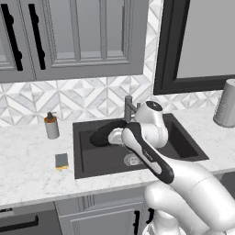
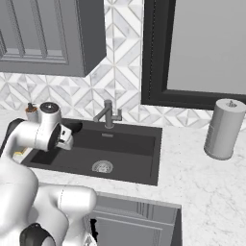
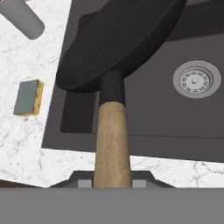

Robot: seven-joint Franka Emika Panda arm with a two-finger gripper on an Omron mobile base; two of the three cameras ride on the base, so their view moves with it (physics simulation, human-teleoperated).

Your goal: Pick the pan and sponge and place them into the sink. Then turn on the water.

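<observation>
The white arm rises from the lower right of the left base view, its thick lower link climbing toward the frame's middle, where a dark-edged forearm slants up and to the left. A rounded white wrist joint with a dark cap sits just right of centre. In the right base view the same arm fills the lower left corner and bends at a capped joint in the left middle, the hand pointing right. The gripper point(image 3: 112, 181) sits at the bottom centre of the hand view, jaws clamped on the wooden handle of the pan point(image 3: 118, 43), which extends upward in that frame.
</observation>
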